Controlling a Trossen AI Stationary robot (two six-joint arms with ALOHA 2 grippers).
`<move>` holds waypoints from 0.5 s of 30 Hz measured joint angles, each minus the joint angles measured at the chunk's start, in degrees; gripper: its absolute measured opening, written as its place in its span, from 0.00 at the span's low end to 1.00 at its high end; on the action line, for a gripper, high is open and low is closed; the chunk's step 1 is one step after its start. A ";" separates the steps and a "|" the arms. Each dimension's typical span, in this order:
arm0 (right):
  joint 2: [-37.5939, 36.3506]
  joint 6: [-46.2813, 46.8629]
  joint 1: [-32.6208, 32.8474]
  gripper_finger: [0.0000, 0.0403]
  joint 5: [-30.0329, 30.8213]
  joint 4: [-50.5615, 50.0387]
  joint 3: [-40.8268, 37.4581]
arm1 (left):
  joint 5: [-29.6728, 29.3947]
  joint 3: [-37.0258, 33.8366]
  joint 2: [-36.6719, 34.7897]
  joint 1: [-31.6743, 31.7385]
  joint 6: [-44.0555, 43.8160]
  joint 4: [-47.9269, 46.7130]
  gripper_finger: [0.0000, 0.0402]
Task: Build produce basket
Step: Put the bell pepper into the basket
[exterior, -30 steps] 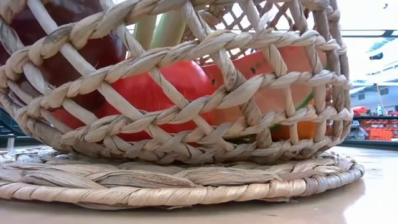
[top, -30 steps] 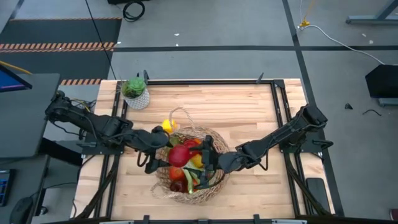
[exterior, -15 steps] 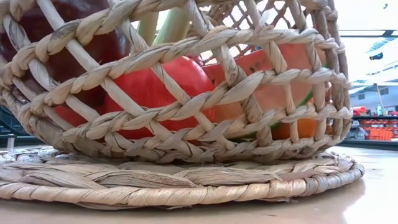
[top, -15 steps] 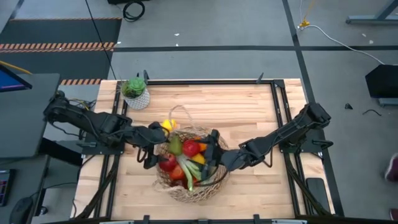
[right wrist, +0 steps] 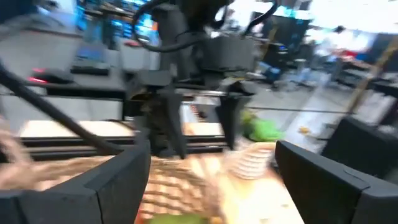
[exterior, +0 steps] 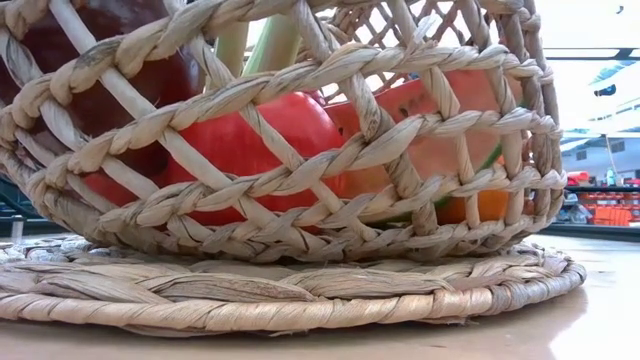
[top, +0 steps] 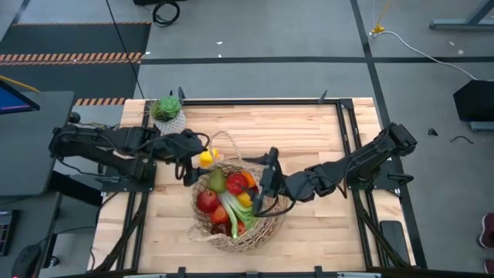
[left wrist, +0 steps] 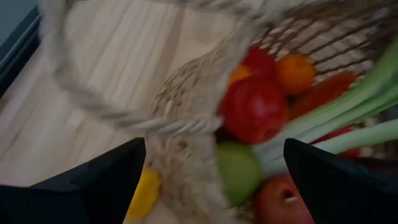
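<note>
The large round open-weave tan wicker basket [top: 235,212] is shown standing on the pale wooden table [top: 309,131], near its front-middle, with its thin loop handle [top: 222,143] rising on the far side. It is seen filled with produce: a red apple [top: 237,184], a second red apple [top: 207,202], a green pear [top: 217,181], an orange [top: 250,182] and a long green-white leek [top: 231,210] laid across the pile. A yellow lemon [top: 206,157] is seen outside the basket, on the table just beside its far-left rim.

The wicker is judged light but springy, so the walls would be expected to flex under a pinch. The loaded basket is judged fairly heavy, and the thin handle too slight to be trusted with it. The rim or the flat woven base, visible in the low view, is judged the better place to take hold. The lemon is judged firm, smooth and liable to roll; it would best be gripped across its short axis, from above.

The left gripper [top: 187,164] is held just beside the lemon, over the basket's far-left edge, with its fingers [left wrist: 93,180] spread wide and nothing between them. The right gripper [top: 268,179] is poised over the basket's right rim, with its fingers [right wrist: 93,180] likewise wide apart and empty. A small green plant in a white pot [top: 167,114] is set at the far-left corner of the table, well apart from the basket.
</note>
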 joint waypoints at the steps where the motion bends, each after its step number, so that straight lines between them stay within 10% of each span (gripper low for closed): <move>1: -0.16 -0.99 -0.33 0.86 1.26 -0.29 0.00 | 0.03 0.00 0.02 0.90 0.13 -1.08 0.97; 15: -0.27 -7.51 -14.14 0.86 6.47 -4.24 0.02 | 5.29 0.00 0.06 20.43 15.85 -3.58 0.97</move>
